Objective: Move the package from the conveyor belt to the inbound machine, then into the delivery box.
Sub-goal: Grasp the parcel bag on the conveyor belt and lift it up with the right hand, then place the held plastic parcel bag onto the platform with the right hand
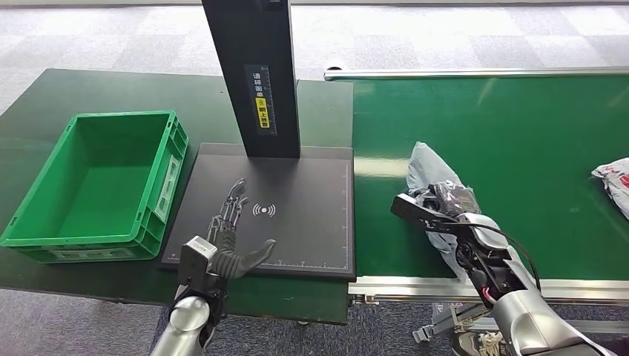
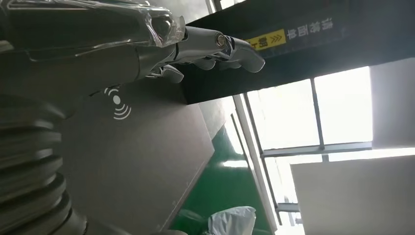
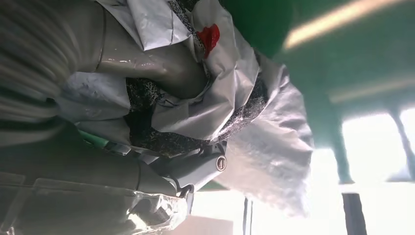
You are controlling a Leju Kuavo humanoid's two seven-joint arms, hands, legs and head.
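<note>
The right hand (image 1: 443,210) is wrapped around the package (image 1: 432,178), a crumpled grey poly bag, with thumb and fingers pressed into its folds as the right wrist view shows (image 3: 195,166). The package sits over the conveyor belt (image 1: 519,141), near the belt's edge closest to the inbound machine (image 1: 297,222); whether it is lifted off the belt or resting on it cannot be told. The left hand (image 1: 231,230) hovers over the machine's dark plate, just beside the wireless mark, fingers spread and holding nothing.

This looks like the first step: the pick from the belt. The next move calls for a firm hold on the slack bag, then a carry across to the plate, beneath the black column (image 1: 252,74), with the left hand kept clear or ready to receive. The green delivery box (image 1: 44,245) stands on the far side of the machine from the belt.

The right hand hides much of the bag. A second parcel (image 1: 614,184) on the belt, far from the machine, is cut off by the frame edge.
</note>
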